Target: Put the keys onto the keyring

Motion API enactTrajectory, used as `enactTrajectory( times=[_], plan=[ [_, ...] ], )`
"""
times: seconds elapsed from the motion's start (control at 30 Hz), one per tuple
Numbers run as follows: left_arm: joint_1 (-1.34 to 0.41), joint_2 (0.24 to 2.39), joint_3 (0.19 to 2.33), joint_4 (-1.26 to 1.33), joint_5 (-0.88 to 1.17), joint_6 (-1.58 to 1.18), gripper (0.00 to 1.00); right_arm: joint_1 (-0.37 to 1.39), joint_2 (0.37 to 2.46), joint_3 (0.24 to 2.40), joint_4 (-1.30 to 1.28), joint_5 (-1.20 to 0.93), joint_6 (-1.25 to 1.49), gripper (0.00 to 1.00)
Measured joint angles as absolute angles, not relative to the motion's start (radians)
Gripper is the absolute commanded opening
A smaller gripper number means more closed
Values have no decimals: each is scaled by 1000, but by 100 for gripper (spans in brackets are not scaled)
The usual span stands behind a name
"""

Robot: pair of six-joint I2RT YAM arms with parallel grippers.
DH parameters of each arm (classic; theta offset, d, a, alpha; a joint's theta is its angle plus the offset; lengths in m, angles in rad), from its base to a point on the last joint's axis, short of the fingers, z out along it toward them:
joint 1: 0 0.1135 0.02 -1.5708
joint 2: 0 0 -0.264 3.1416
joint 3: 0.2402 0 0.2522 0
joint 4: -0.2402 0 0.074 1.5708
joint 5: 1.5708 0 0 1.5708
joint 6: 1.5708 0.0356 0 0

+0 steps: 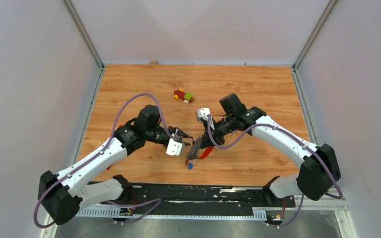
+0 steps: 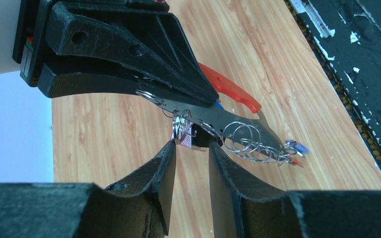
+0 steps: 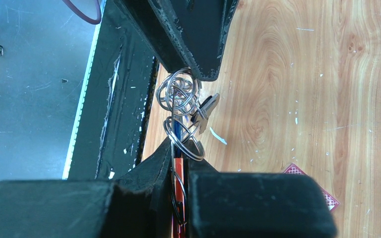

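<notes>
Nearer than the car (image 1: 183, 96), above the table (image 1: 258, 89), the right gripper (image 3: 179, 171) clamps the keyring (image 2: 238, 126), fob ends hidden inside. The left gripper (image 2: 190, 148), jaws apart, flanks a small dark piece (image 2: 202, 139); any grip is unclear. The keyring's long axis points away from the car, blue keys (image 2: 297, 148) dangling at its tip. A packet (image 3: 293, 170) lies half hidden.

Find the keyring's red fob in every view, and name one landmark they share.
Top external: the red fob is just below centre.
Left wrist: upper centre-right, sticking out from behind the right pincer.
Right wrist: bottom centre, a thin strip clamped in that pincer.
Shared landmark: the wooden tabletop.
</notes>
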State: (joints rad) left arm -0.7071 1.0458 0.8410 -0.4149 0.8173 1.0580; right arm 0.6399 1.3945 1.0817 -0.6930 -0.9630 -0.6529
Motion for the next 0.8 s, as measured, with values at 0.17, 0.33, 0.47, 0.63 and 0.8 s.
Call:
enactTrajectory(
  times=[0.17, 0.33, 0.47, 0.63, 0.8],
  plan=[
    [-707, 1061, 857, -419, 840, 1060, 35, 640, 1399, 1082, -696, -964, -657, 0],
    [-707, 1085, 892, -428, 862, 1060, 7, 640, 1406, 1082, -700, -964, -658, 0],
    [-707, 1086, 899, -445, 862, 1077, 0, 640, 1406, 1082, -700, -963, -659, 0],
    [-707, 1080, 899, -461, 859, 1106, 0, 640, 1406, 1082, -700, -963, -661, 0],
    [-707, 1085, 927, -554, 867, 1200, 0, 643, 1418, 1085, -699, -968, -665, 0]
  ],
)
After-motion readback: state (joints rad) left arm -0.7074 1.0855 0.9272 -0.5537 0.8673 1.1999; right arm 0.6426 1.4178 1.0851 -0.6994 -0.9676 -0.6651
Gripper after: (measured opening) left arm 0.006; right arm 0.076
